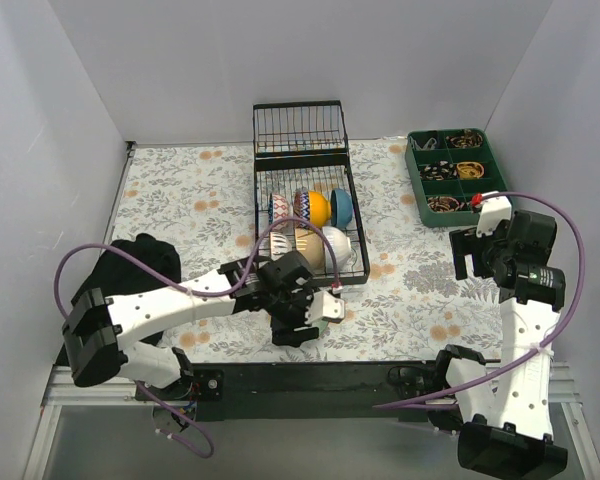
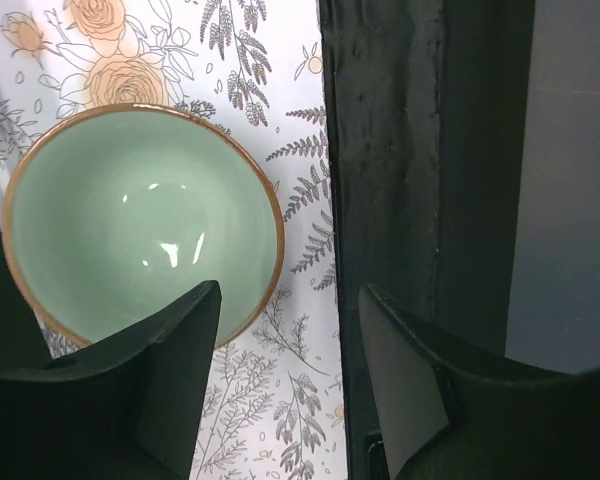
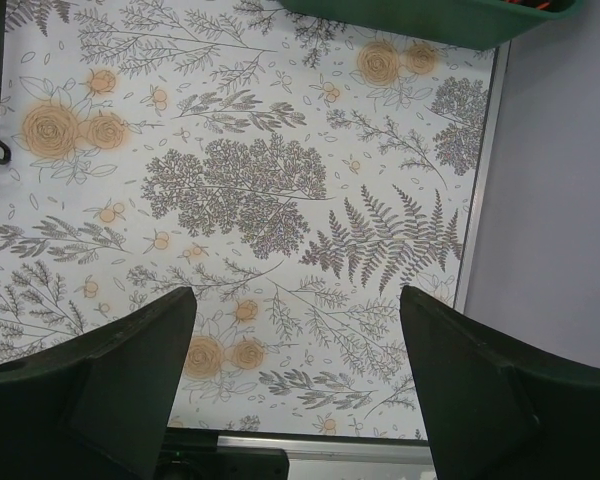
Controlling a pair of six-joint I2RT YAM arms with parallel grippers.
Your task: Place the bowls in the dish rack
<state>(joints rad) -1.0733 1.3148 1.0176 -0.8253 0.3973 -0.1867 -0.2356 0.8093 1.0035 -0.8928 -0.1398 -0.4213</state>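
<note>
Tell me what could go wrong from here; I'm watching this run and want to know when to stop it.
1. The green bowl sits close to the table's black front edge. The open jaws of the left gripper straddle its rim on that side, so a glancing close could shove it toward the edge instead of gripping it.
2. The dish rack already holds a tight cluster of bowls, so slotting another in may knock a neighbour.

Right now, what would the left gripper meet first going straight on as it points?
The left gripper would likely clip the green bowl with one finger; between its fingers lies floral tablecloth. Depth unclear.
</note>
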